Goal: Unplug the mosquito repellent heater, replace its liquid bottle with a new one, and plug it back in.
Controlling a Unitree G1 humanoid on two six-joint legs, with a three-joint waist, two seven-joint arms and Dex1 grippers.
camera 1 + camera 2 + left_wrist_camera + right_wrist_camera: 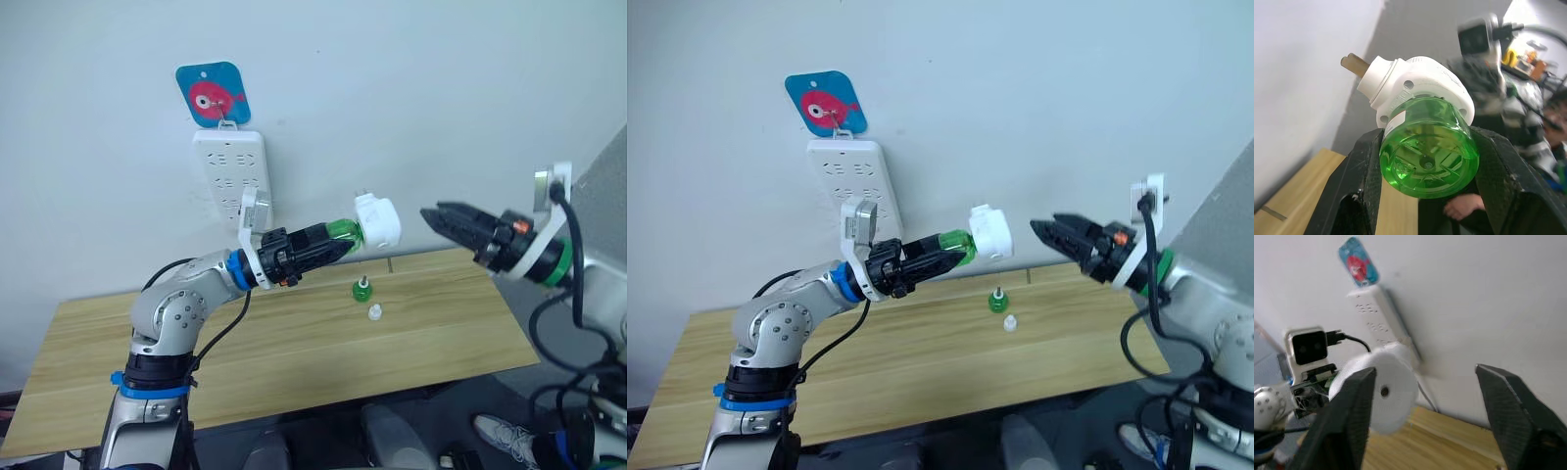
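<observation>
Wooden table (294, 352): left hand (338, 245) grips heater's (377, 221) green bottle (343, 233).

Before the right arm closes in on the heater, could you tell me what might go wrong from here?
The left tool holds only the green bottle, so the mosquito repellent heater hangs off it in mid-air; a hard pull from the open right tool could twist the bottle out of the grip. A small green bottle and white cap stand on the table right below, easily knocked over by anything that drops.
</observation>
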